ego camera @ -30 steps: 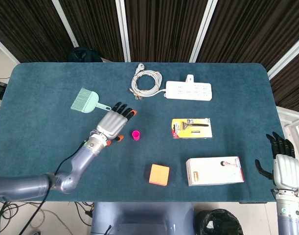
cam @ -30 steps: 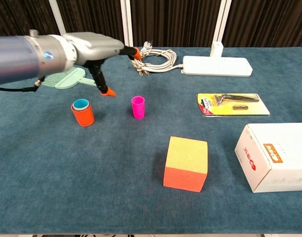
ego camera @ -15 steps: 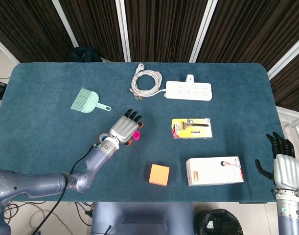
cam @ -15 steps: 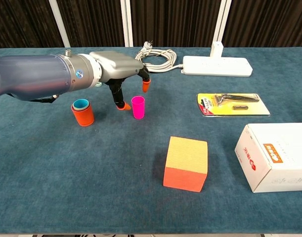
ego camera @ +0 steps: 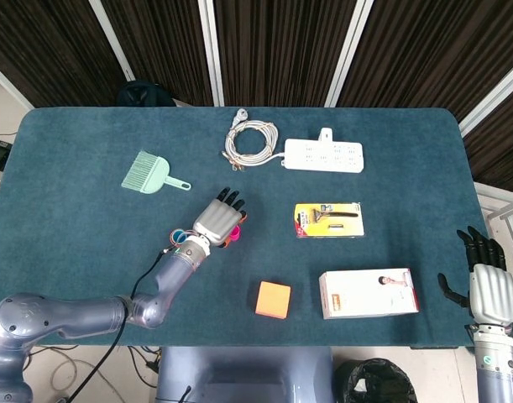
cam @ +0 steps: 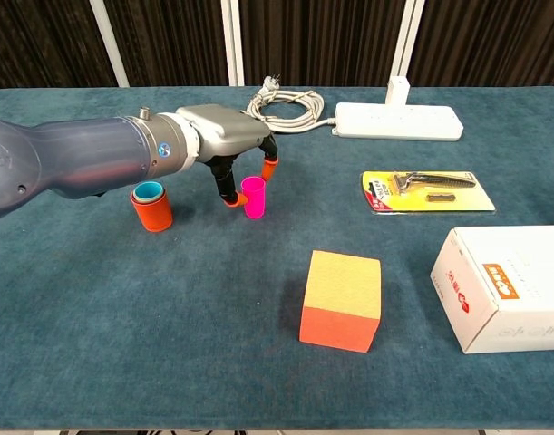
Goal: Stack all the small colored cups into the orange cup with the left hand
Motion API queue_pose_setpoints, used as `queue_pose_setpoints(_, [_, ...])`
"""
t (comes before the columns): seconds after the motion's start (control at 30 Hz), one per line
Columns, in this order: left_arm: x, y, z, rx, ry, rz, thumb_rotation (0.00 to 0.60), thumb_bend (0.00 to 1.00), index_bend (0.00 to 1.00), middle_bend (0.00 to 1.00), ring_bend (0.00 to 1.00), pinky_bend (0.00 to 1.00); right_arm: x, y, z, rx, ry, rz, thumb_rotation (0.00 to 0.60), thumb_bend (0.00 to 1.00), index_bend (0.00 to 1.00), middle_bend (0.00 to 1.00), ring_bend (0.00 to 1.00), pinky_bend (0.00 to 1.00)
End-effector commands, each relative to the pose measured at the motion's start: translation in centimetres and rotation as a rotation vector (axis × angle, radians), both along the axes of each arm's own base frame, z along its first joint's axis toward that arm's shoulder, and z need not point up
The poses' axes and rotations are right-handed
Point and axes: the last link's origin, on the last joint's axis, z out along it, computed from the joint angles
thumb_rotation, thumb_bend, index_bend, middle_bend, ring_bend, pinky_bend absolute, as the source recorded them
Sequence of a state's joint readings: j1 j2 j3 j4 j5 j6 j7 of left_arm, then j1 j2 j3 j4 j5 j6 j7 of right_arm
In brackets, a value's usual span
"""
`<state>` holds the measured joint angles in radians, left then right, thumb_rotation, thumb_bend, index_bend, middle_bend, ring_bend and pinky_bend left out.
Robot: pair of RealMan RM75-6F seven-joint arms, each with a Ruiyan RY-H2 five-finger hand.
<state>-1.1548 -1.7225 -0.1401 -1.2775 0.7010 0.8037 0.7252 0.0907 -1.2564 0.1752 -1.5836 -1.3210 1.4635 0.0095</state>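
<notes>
A small pink cup [cam: 253,197] stands upright on the teal table. My left hand [cam: 224,138] hovers over it, thumb tip close against the cup's left side and another fingertip [cam: 270,167] above its right rim; the cup still rests on the table. In the head view my left hand [ego camera: 218,221] covers part of the pink cup [ego camera: 235,238]. The orange cup [cam: 152,209], with a blue cup nested inside, stands left of the pink one beside my forearm. My right hand [ego camera: 489,290] hangs off the table's right edge, fingers apart and holding nothing.
An orange-and-yellow block [cam: 341,299] sits in front of the pink cup. A white box [cam: 503,285], a razor pack [cam: 426,190], a power strip [cam: 399,120] and a coiled cable [cam: 286,107] lie to the right and back. A green brush [ego camera: 151,174] lies at back left.
My left hand moved right and down from above the orange cup to the pink cup, and its fingers now straddle that cup. The right hand stayed still.
</notes>
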Motion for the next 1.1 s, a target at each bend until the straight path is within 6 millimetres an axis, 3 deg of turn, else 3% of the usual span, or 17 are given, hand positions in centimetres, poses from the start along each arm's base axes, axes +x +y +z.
queue_pose_setpoints(0.03, [0.0, -0.1, -0.1, -0.005, -0.002, -0.001, 0.600, 0.29, 0.44, 0.19, 0.00, 0.00, 0.0, 0.0, 0.0, -0.001, -0.001, 0.001, 0.600, 0.40, 0.13, 0.07, 0.09, 0.05])
queue_pose_setpoints(0.53, [-0.2, 0.0, 1.2, 0.028, -0.015, -0.008, 0.600, 0.32, 0.47, 0.21, 0.00, 0.00, 0.1, 0.1, 0.1, -0.001, -0.010, 0.006, 0.600, 0.40, 0.13, 0.07, 0.09, 0.05])
queue_pose_setpoints(0.8, [1.3, -0.3, 5.2, 0.076, -0.077, -0.047, 0.600, 0.31, 0.45, 0.21, 0.00, 0.00, 0.2, 0.1, 0.1, -0.001, -0.010, 0.008, 0.600, 0.40, 0.13, 0.07, 0.09, 0.05])
queue_pose_setpoints(0.93, [0.1, -1.3, 8.0, 0.085, -0.068, -0.049, 0.600, 0.31, 0.44, 0.21, 0.00, 0.00, 0.2, 0.1, 0.0, 0.003, -0.009, 0.009, 0.600, 0.40, 0.13, 0.07, 0.09, 0.05])
queue_pose_setpoints(1.1, [-2.9, -2.9, 11.5, 0.095, -0.051, -0.018, 0.600, 0.31, 0.43, 0.21, 0.00, 0.00, 0.4, 0.2, -0.1, 0.006, -0.006, 0.014, 0.600, 0.40, 0.13, 0.07, 0.09, 0.05])
